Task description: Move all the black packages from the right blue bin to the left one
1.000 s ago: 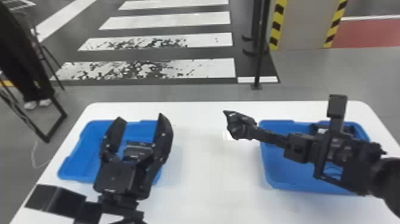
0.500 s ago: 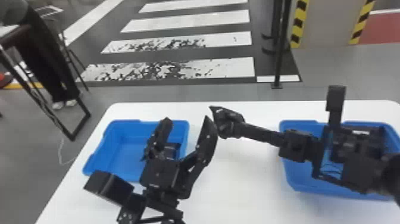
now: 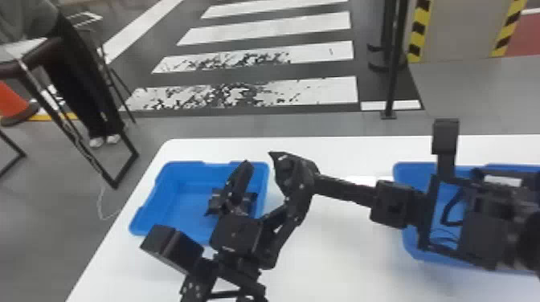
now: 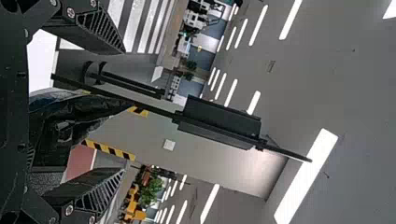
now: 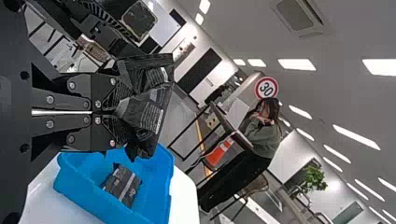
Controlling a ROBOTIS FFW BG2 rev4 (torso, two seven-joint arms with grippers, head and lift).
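Black, plastic-looking package, one: pinched in the right fingers, above the surface. Probably light, pliable, slippery; best taken broadly across its middle. Left fingers: spread wide, empty, near it. Second package: inside the left bin.

On the desk, the left bin sits near the left edge, the right bin well apart to its right. One package lies in the left bin, toward its right side; another package is in the right jaws, between the bins
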